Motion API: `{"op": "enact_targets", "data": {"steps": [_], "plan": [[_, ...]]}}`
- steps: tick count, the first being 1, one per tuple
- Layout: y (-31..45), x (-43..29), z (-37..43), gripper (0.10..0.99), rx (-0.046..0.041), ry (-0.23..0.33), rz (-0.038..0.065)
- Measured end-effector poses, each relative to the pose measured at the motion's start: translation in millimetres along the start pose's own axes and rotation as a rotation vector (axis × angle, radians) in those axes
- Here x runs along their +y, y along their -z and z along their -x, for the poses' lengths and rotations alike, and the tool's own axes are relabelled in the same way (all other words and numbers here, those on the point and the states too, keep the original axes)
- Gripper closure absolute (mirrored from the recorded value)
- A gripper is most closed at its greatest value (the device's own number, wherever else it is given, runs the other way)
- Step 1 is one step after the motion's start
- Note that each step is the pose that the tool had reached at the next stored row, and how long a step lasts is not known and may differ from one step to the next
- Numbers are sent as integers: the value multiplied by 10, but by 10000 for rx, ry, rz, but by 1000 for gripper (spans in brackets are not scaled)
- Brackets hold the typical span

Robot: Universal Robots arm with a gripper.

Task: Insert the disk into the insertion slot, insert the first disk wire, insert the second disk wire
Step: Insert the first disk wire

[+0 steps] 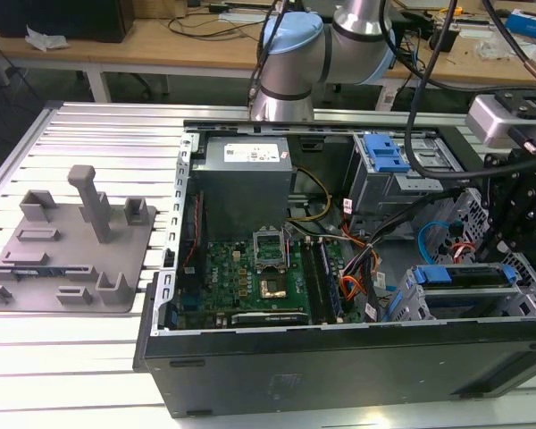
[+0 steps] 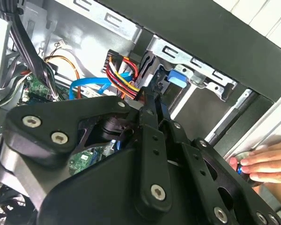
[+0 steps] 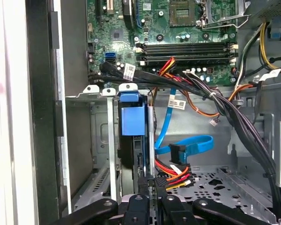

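I see the disk (image 3: 131, 117) in the insertion slot (image 3: 100, 140), so step 1 looks done. The gripper (image 3: 152, 183) is narrow, apparently pinching the pwr plug (image 3: 160, 178) at the disk's edge; can't tell if it's seated. The blue data cable (image 3: 185, 149) hangs loose, not plugged in.

A slatted aluminium worktable (image 1: 62, 357) is pictured under even light; along its far side, wooden benches (image 1: 174, 43) on white legs (image 1: 98, 87) are strewn with cables (image 1: 205, 22).

The disk (image 3: 132, 119) sits inside the insertion slot (image 3: 111, 154).
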State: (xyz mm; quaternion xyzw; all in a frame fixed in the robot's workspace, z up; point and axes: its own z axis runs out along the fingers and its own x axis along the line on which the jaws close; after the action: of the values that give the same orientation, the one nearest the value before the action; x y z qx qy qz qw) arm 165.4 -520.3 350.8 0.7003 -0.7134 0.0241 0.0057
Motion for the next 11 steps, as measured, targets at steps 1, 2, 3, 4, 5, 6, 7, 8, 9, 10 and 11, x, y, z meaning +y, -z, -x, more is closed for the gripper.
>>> {"op": "enact_targets", "data": {"steps": [1,2,3,4,5,6,7,8,9,10,11], "plan": [[-1,0,-15,922,-2,-6,2],[-2,0,-21,922,-6,-9,3],[-2,0,-20,922,-4,-10,3],[-1,0,-21,922,-4,-10,4],[-1,0,-23,922,-3,-10,4],[-1,-1,-27,922,-3,-10,3],[-2,-1,-31,922,-3,-10,4],[-3,-1,-34,922,-4,-10,3],[-4,0,-36,922,-5,-10,4],[-5,1,-37,922,-4,-11,3],[-5,2,-37,922,-3,-11,4]]}}
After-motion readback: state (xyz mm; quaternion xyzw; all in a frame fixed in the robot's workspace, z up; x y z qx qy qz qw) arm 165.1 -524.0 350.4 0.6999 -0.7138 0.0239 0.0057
